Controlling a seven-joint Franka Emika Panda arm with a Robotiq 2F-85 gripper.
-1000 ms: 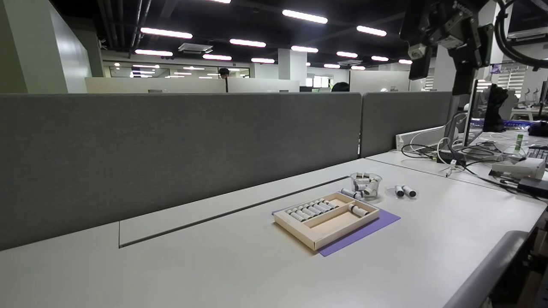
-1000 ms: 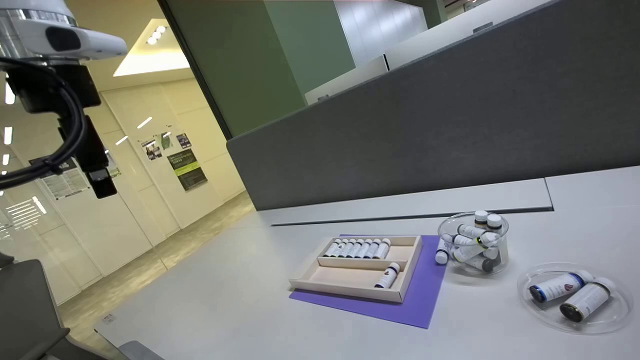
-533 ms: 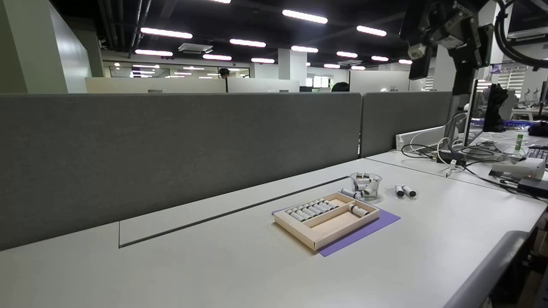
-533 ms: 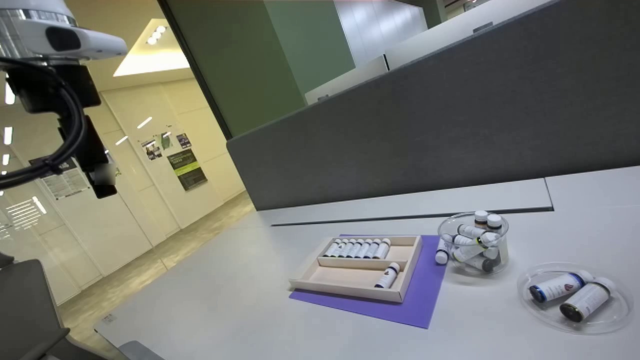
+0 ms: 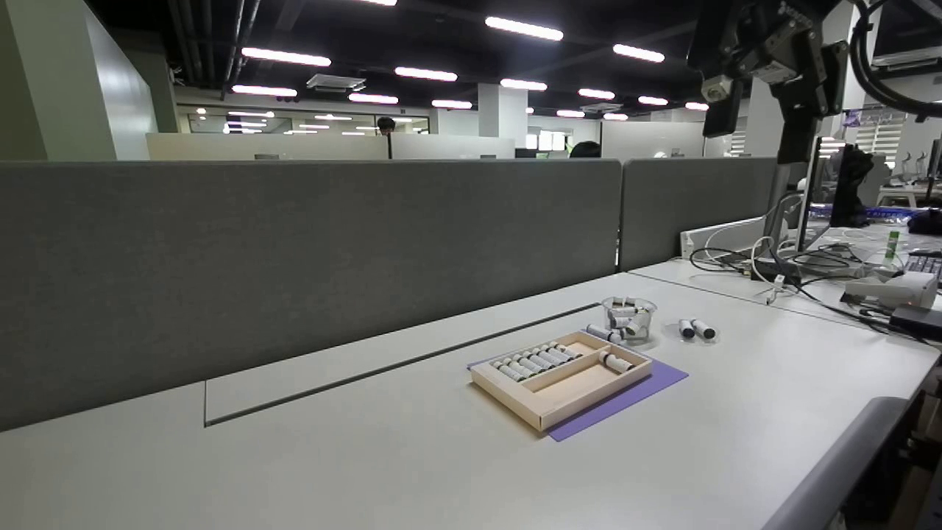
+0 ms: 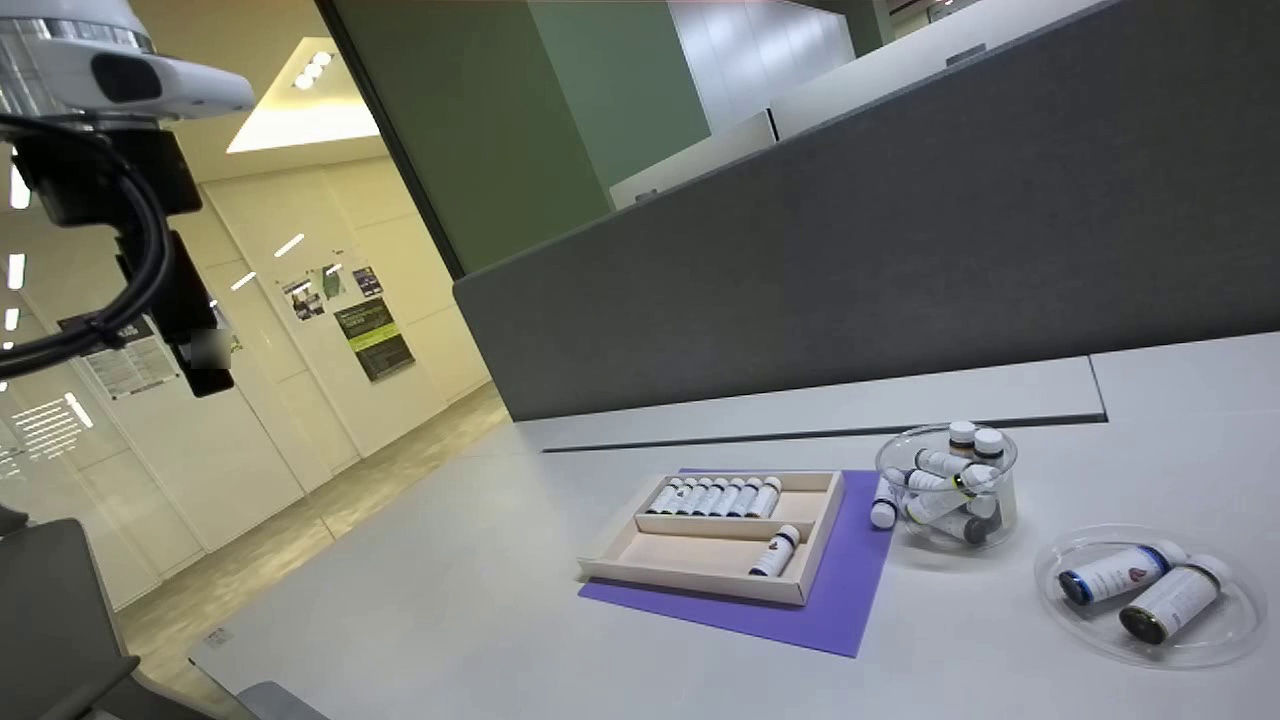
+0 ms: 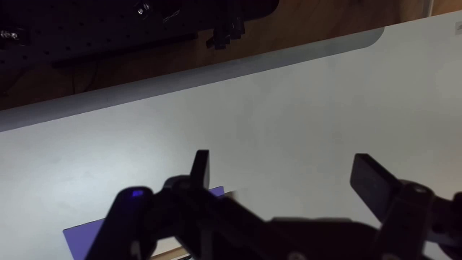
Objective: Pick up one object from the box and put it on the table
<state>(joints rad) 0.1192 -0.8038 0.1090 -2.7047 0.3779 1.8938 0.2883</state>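
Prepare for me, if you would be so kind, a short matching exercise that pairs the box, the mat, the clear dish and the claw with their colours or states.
Column one
1. box
2. mat
3. clear dish
4. claw

Column two
A. holding two bottles
B. open, gripping nothing
C. purple
D. tan, wooden

Right pairs: 1-D, 2-C, 3-A, 4-B.
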